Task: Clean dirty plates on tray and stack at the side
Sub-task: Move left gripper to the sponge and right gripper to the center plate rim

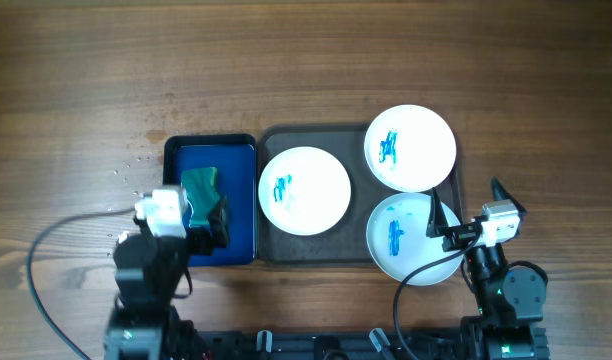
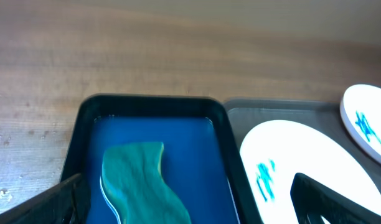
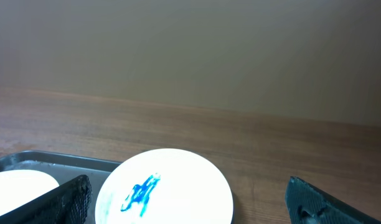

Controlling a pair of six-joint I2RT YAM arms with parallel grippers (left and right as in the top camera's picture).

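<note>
The dark grey tray (image 1: pixel 286 138) holds three white plates with blue scribbles: one at the left (image 1: pixel 304 190), one at the far right (image 1: pixel 410 148), one at the near right (image 1: pixel 401 240). My left gripper (image 1: pixel 214 222) is open and empty over the near end of the blue tray, straddling the green sponge (image 2: pixel 141 180). My right gripper (image 1: pixel 468 205) is open and empty, above the near-right plate's right edge. The right wrist view shows the far-right plate (image 3: pixel 165 186) between the fingers (image 3: pixel 193 208). The left wrist view shows the left plate (image 2: pixel 290 155) by the right finger.
A smaller deep-blue tray (image 1: pixel 241 180) with water and the sponge (image 1: pixel 200 188) stands left of the dark tray, touching it. Small water drops (image 1: pixel 136 165) lie on the wood left of it. Bare wooden table lies beyond and to both sides.
</note>
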